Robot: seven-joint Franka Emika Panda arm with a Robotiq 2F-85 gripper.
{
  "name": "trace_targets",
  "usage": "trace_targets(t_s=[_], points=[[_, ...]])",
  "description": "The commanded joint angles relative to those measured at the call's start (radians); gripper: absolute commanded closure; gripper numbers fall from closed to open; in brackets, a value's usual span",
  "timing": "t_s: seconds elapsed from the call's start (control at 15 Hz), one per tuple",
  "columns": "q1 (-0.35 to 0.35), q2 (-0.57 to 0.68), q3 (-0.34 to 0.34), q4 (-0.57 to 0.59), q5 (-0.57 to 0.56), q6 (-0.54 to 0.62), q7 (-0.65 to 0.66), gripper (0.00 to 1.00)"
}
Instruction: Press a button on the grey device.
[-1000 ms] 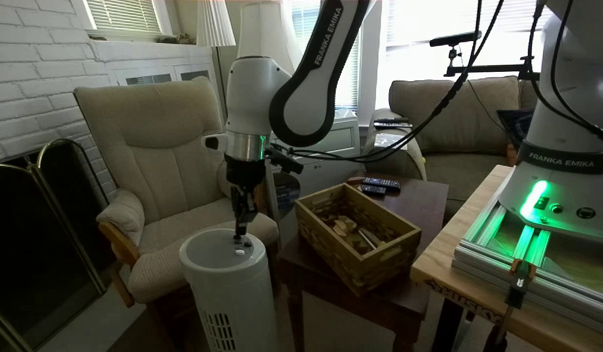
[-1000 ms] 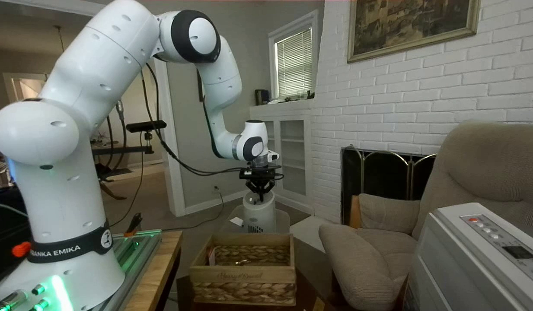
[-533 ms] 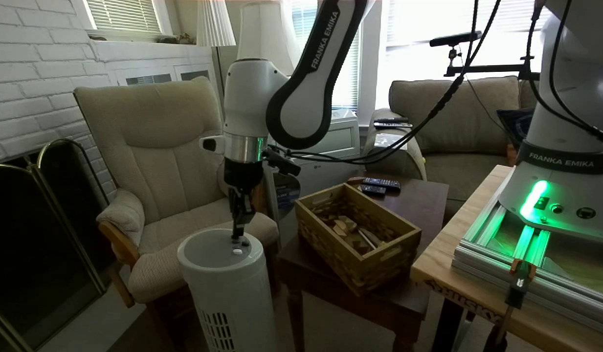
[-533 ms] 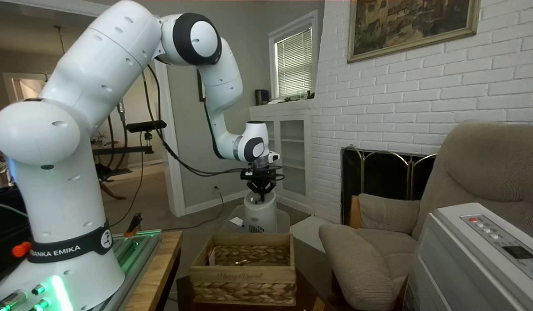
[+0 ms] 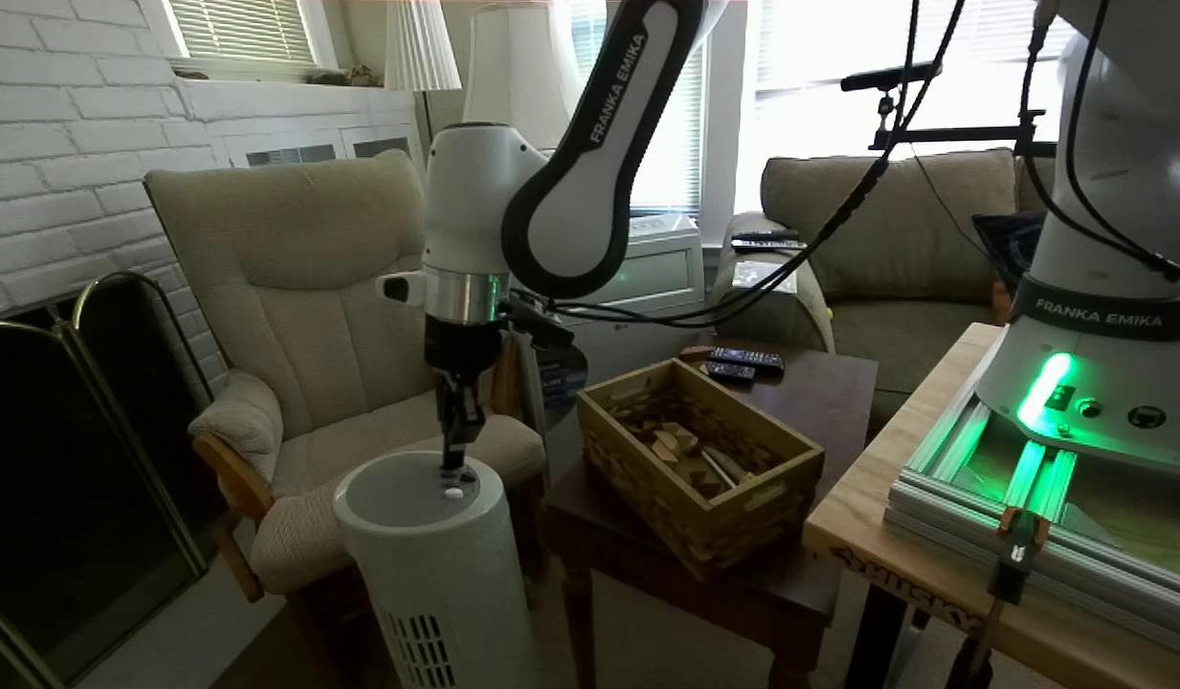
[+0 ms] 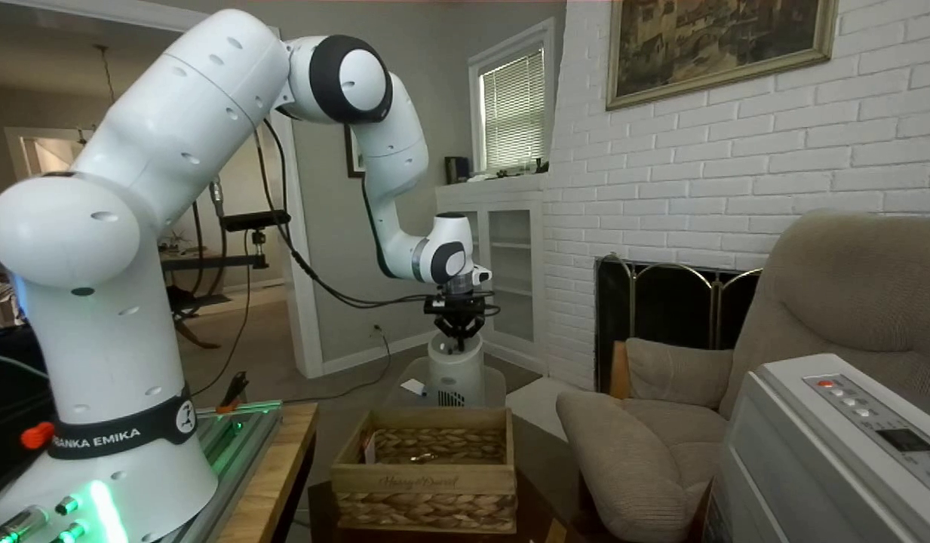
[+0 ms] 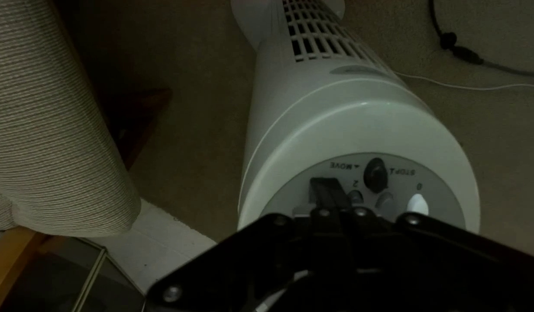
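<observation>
The grey device (image 5: pixel 446 593) is a pale cylindrical tower on the floor; it also shows in an exterior view (image 6: pixel 455 381) and in the wrist view (image 7: pixel 327 104). Its round top panel has a dark knob (image 7: pixel 375 175), a white button (image 7: pixel 418 204) and grey buttons (image 7: pixel 384 203). My gripper (image 7: pixel 329 186) is shut with nothing between its fingers. It points down, and its fingertips are at the panel, beside the button marked 2. I cannot tell whether they press a button. The gripper hides part of the panel. It also shows in both exterior views (image 5: pixel 453 463) (image 6: pixel 460 345).
A woven basket (image 5: pixel 637 488) with wood blocks stands on a dark side table (image 5: pixel 843 383), between the device and the wooden robot table (image 5: pixel 867 517). An armchair (image 5: pixel 302 277) stands close behind the device. A boxy unit (image 6: pixel 781 452) and a floor cable (image 7: pixel 466 55) also show.
My shut gripper and the device's top have shifted slightly together, away from the robot's base. The device seems to lean or slide with the gripper. The basket and furniture have not moved.
</observation>
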State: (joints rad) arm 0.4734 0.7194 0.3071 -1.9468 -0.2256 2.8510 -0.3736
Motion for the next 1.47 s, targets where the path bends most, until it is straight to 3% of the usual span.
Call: trace_targets(t_s=[0.0, 0.47, 1.0, 1.07, 1.13, 1.4], points=[[0.011, 0.074, -0.004, 0.061, -0.030, -0.025, 0.028, 1.00], [-0.010, -0.111, 0.000, -0.114, -0.011, -0.031, 0.099, 1.00], [-0.102, -0.370, 0.062, -0.335, 0.020, -0.040, 0.093, 1.00], [-0.126, -0.406, 0.086, -0.359, 0.037, -0.048, 0.077, 0.74], [-0.157, -0.442, 0.120, -0.383, 0.061, -0.059, 0.047, 0.73], [-0.287, -0.567, 0.264, -0.449, 0.255, -0.129, -0.102, 0.46]])
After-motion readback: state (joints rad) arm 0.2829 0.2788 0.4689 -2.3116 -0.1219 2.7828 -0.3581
